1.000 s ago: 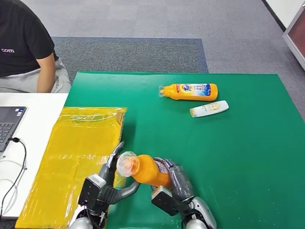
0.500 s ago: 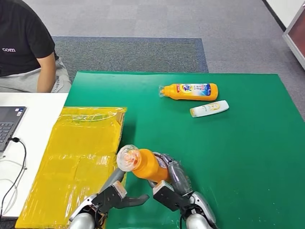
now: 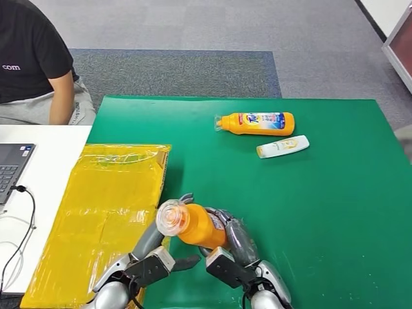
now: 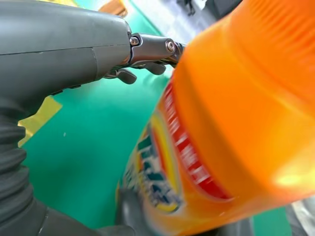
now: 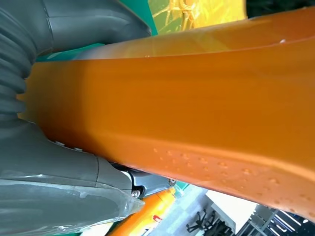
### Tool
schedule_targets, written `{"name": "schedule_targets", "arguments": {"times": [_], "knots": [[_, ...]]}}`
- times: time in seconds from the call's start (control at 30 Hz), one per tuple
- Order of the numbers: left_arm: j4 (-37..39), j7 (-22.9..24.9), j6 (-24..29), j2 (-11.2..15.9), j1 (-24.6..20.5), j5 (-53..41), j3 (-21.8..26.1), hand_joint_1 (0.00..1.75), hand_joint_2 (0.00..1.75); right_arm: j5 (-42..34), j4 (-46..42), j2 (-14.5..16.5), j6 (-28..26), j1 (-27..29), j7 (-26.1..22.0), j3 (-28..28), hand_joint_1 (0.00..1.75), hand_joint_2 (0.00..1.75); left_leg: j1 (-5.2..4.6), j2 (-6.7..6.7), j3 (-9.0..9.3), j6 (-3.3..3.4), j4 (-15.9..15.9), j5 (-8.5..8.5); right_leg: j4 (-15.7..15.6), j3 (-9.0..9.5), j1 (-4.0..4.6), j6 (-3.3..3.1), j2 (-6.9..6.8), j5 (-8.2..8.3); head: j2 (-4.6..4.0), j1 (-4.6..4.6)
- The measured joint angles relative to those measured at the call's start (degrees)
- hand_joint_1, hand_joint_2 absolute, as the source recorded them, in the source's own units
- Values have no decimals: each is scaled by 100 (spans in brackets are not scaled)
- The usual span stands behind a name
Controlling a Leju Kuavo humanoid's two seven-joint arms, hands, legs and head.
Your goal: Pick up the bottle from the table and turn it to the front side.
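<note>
Head view shows a green table (image 3: pixel 315 212) with the robot's two silver arms coming in at the near edge. The right hand (image 3: pixel 233 238) grips an orange bottle (image 3: pixel 197 224) around its body, holding it just above the near part of the table with its clear cap (image 3: pixel 170 219) pointing left toward a yellow sheet (image 3: pixel 97 212).

A second ago the left hand (image 3: pixel 155 254) was curled up around the cap end; half a second ago it had dropped away below the bottle. Now it has risen a little again — its fingers (image 3: pixel 187 261) lie spread under and beside the neck, near the bottle, and whether they touch it cannot be told. The bottle has tilted slightly, its cap now a touch lower and nearer.

Left wrist view, close and blurred, shows the bottle's printed label (image 4: pixel 163 162) facing the left hand (image 4: pixel 55 54). Right wrist view shows plain orange plastic clasped in the right hand (image 5: pixel 55 167).

This looks like a regrasp in the middle of the turn — the left hand seems ready to take hold again and rotate the label forward.

Far across the table lie a second orange bottle (image 3: pixel 255 123) and a white tube (image 3: pixel 282 147), well apart from the hands. A person (image 3: pixel 34 58) sits at the far left beside a laptop (image 3: pixel 12 164).
</note>
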Motion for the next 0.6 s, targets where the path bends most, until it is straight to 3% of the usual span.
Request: {"name": "schedule_targets", "arguments": {"times": [0.6], "knots": [[-129, -25, -113, -41, -97, 18, 1, 0, 175, 29, -19, 0, 1, 77, -29, 0, 175, 175, 0, 0, -9, 0, 0, 0, 0, -10, 0, 0, 0, 0, 0, 0]]}}
